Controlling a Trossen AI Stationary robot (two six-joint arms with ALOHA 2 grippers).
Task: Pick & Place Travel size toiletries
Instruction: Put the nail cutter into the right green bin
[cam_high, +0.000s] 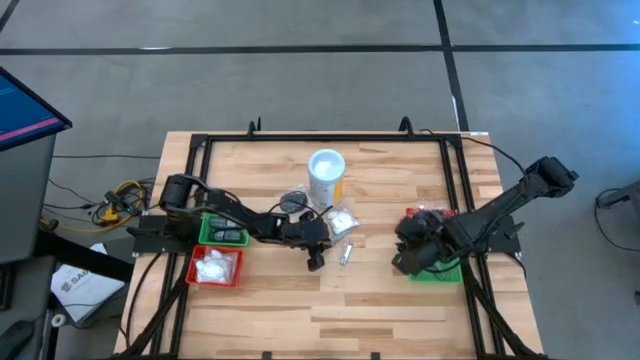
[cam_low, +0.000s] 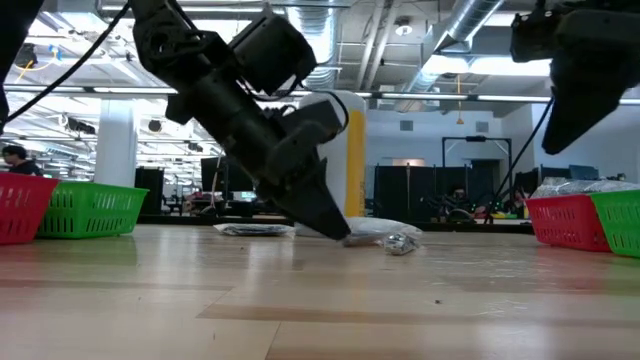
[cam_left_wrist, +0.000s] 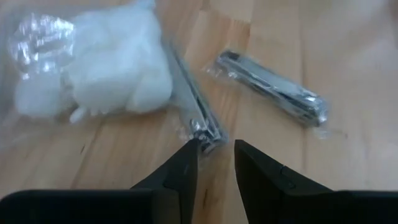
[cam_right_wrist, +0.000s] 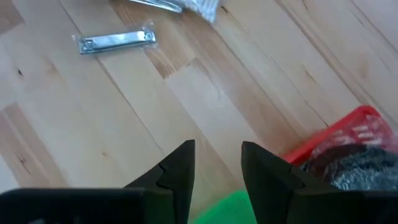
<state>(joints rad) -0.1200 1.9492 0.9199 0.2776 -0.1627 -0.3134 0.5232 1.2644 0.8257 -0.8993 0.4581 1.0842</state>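
- A thin silvery clipper (cam_left_wrist: 198, 115) is shown lying flat on the tabletop (cam_left_wrist: 348, 56), beside a white packet (cam_left_wrist: 99, 68); it is judged light, stiff and slippery, best pinched across its narrow sides.
- The left end effector (cam_left_wrist: 216, 158) is seen slightly open at the clipper's end, nothing held.
- The right end effector (cam_right_wrist: 217, 163) is seen open and empty above the baskets.

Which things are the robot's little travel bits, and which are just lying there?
For the job:
- silvery metal nail clipper in clear wrap
- second silvery clipper
- white fluffy packet in clear plastic

Just there:
- tall white cylindrical canister
- green plastic tray
- red plastic tray
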